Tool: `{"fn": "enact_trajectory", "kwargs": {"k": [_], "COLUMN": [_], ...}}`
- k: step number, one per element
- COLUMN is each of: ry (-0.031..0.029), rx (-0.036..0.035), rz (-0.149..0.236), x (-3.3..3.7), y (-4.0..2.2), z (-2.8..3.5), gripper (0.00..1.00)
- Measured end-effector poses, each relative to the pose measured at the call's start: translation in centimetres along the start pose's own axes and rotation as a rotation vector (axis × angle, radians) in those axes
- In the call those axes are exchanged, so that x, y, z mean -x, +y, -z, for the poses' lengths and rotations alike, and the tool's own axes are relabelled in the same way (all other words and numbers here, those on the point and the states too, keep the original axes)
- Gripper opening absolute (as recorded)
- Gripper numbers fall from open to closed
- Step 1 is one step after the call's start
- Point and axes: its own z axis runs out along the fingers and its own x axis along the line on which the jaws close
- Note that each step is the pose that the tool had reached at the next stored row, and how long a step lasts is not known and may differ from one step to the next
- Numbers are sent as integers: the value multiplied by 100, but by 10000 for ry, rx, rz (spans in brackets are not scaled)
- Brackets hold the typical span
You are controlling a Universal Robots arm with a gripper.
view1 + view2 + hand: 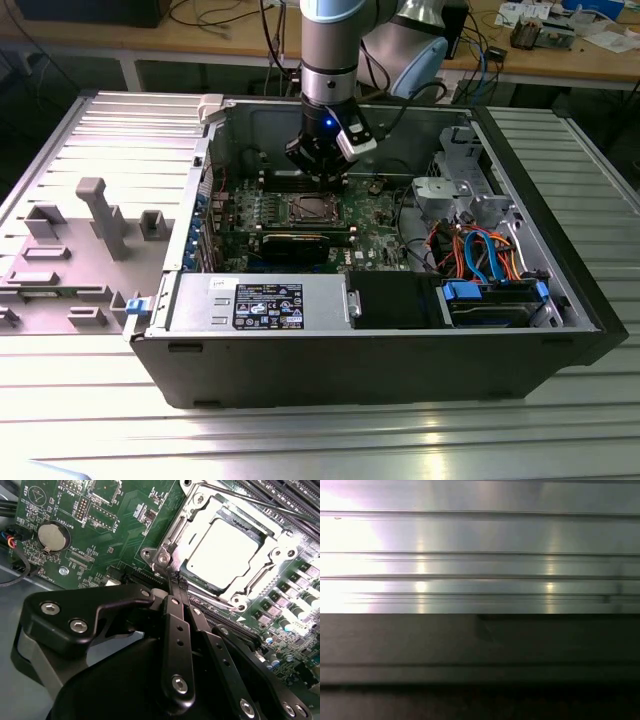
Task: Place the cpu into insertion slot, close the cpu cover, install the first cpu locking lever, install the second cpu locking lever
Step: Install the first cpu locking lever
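Note:
The cpu [222,552] lies flat in the insertion slot [310,209] on the green motherboard, its silvery top showing through the cut-out. The cpu cover [186,529] is folded down around it as a metal frame. A thin locking lever [260,502] runs along the far side of the socket. My gripper [176,582] is shut, its two black fingers [175,615] pressed together, the tips right at one corner of the socket frame. In the exterior view the gripper [318,172] hangs just above the back edge of the socket, inside the open computer case.
Case walls [215,140] enclose the board. A power supply [270,305] sits at the front, and a drive cage with blue and orange cables [490,265] at the exterior view's right. Coin battery [52,536] and memory slots [295,495] flank the socket. Grey fixture [100,215] stands outside.

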Motion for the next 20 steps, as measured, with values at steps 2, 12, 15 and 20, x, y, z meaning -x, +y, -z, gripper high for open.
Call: {"fn": "enact_trajectory", "kwargs": {"k": [2,12,15,20], "ry": [-1,1,1,0], "rx": [-48,-250,-245,-106], "rz": [2,10,8,5], "x": [0,-1,-2,-2], "y": [0,1,2,3], "z": [-5,-31,-40,-64], "gripper": [11,11,11,11]}}
